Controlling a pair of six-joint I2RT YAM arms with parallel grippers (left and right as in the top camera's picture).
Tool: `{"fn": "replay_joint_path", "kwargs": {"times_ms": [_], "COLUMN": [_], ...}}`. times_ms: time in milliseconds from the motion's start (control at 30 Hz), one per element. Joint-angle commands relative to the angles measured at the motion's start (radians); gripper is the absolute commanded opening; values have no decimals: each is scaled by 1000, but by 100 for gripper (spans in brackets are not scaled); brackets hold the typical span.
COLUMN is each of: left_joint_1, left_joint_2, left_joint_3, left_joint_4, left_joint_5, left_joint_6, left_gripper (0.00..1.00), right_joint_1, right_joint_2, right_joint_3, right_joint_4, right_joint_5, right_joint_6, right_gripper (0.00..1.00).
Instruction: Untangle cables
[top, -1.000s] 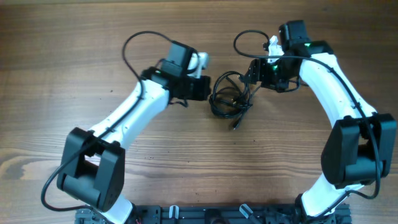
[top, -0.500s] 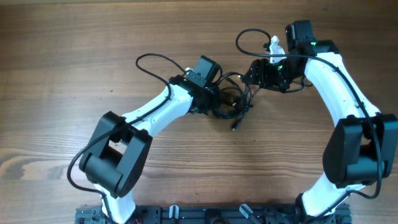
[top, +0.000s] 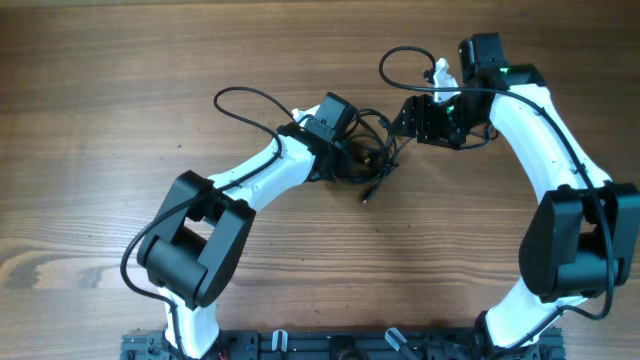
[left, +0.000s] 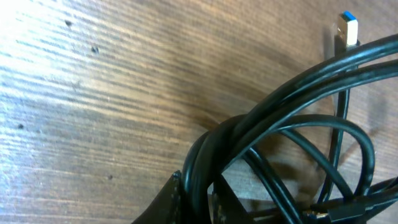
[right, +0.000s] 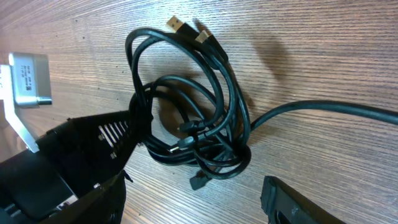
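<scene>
The cables (top: 372, 156) are thin black cords coiled in one tangled bundle at the table's middle. One loose plug end (top: 366, 198) trails toward the front. My left gripper (top: 345, 152) is at the bundle's left side, closing on several strands (left: 198, 186). A blue-tipped metal plug (left: 348, 28) shows at the top right of the left wrist view. My right gripper (top: 405, 118) is open and empty just right of the bundle. In the right wrist view the bundle (right: 205, 124) lies ahead of its spread fingers (right: 199, 199), with two metal plugs (right: 186, 30) at the far side.
A thick black arm wire (top: 240, 98) loops behind the left arm and another (top: 400, 58) behind the right wrist. One thick wire (right: 336, 111) crosses the right wrist view. The left gripper's body (right: 81, 146) fills that view's left side. The table is bare wood (top: 120, 130).
My left arm came down onto the bundle's left edge and is closing on it. The bundle and its loose plug end shifted slightly left. The right arm barely moved.
</scene>
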Motion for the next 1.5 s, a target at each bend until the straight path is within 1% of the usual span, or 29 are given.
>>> {"fn": "replay_joint_path", "kwargs": {"times_ms": [0, 33, 67, 167, 267, 367, 400, 467, 533, 567, 667, 700, 800, 833, 867, 933, 1033, 1133, 1233, 1267, 1400, 1467], "left_joint_1": [-3, -3, -3, -2, -1, 13, 20, 50, 84, 108, 146, 157, 161, 154, 153, 147, 148, 149, 149, 149, 149, 149], "left_joint_2": [20, 30, 39, 57, 39, -29, -53, -121, -171, -199, -230, -232, -233, -233, -233, -233, -233, -233, -233, -233, -233, -233], "left_joint_3": [2, 2, 2, 2, 2, 2, 2, 2, 2, 2, 2, 2, 2, 2, 2, 2, 2, 2, 2, 2, 2, 2], "left_joint_4": [36, 48, 52, 53, 64, 64, 71, 89, 90, 90, 89, 89, 89, 91, 93, 98, 108, 111, 113, 113, 123, 139], "left_joint_5": [-78, -77, -77, -76, -65, -36, -11, 90, 185, 259, 397, 439, 527, 583, 618, 627, 622, 619, 620, 620, 628, 646], "left_joint_6": [-5, -5, -5, -5, -1, -4, -14, -83, -207, -315, -549, -665, -958, -1093, -1160, -1214, -1221, -1240, -1240, -1240, -1239, -1239], "left_gripper": [11, 9, 4, 4, 4, 4, 4, 4, 4, 4, 4, 4, 4, 4, 4, 4, 4, 4, 4, 4, 4, 4], "right_joint_1": [0, 0, 0, 0, 1, 1, 1, 1, 1, 1, 1, 1, 2, 2, 9, 28, 84, 142, 204, 216, 260, 268], "right_joint_2": [9, 9, 9, 9, 9, 6, 2, -25, -65, -101, -187, -222, -282, -298, -298, -298, -298, -298, -298, -296, -290, -282], "right_joint_3": [17, 17, 17, 17, 17, 18, 18, 18, 18, 18, 18, 18, 18, 18, 18, 17, 16, 16, 16, 16, -9, -27], "right_joint_4": [-7, -9, -9, -16, -27, -40, -43, -43, -43, -42, -41, -41, -38, -34, -32, -26, -5, -1, 8, 12, 72, 104], "right_joint_5": [-12, -12, -12, -13, -32, -202, -232, -277, -291, -290, -267, -238, -203, -198, -198, -198, -175, -39, 142, 168, 205, 206], "right_joint_6": [-20, -20, -20, -20, -36, -163, -175, -174, -173, -167, -121, -86, -26, 11, 27, 32, 37, 114, 207, 222, 278, 311], "right_gripper": [72, 72, 72, 72, 69, 61, 60, 61, 61, 62, 62, 62, 65, 65, 65, 64, 61, 61, 60, 59, 49, 41]}}
